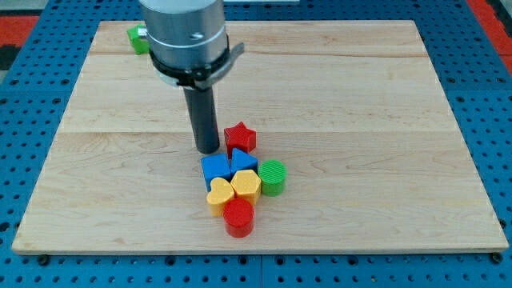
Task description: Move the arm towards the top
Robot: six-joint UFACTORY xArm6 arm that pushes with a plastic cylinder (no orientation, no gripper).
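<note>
**Rod upright over board centre, tip just left of the red star**

Arm is the task's thing here; its dark rod (202,118) hangs from the grey housing (186,36) at the view's top, long axis vertical, pointing straight down at the wooden board (384,120); my tip (207,150) sits on the board slightly left of centre, roughly mid-height in the view; no jaws on this rig, so no open or closed state to give, just a bare rod end holding nothing.

Relative to the blocks: tip is just beside the red star (240,138), on its left, looks close to touching but I can't tell if there's contact; tip is just above the blue cube (214,170), small gap visible; rest of the cluster lies below and to the right of the tip.

Cluster, packed tight, neighbours touching: blue cube at left; second blue block (243,160) beside it under the star, shape unclear; yellow heart (220,194) and yellow hexagon-like block (246,185) under the blues; green cylinder (272,177) on the right edge; red cylinder (238,218) lowest.

Outlier: a green block (138,38) near the board's top-left corner, partly hidden behind the housing, shape can't be made out; well apart from the tip.

Board rests on a blue perforated surface (480,64).
</note>
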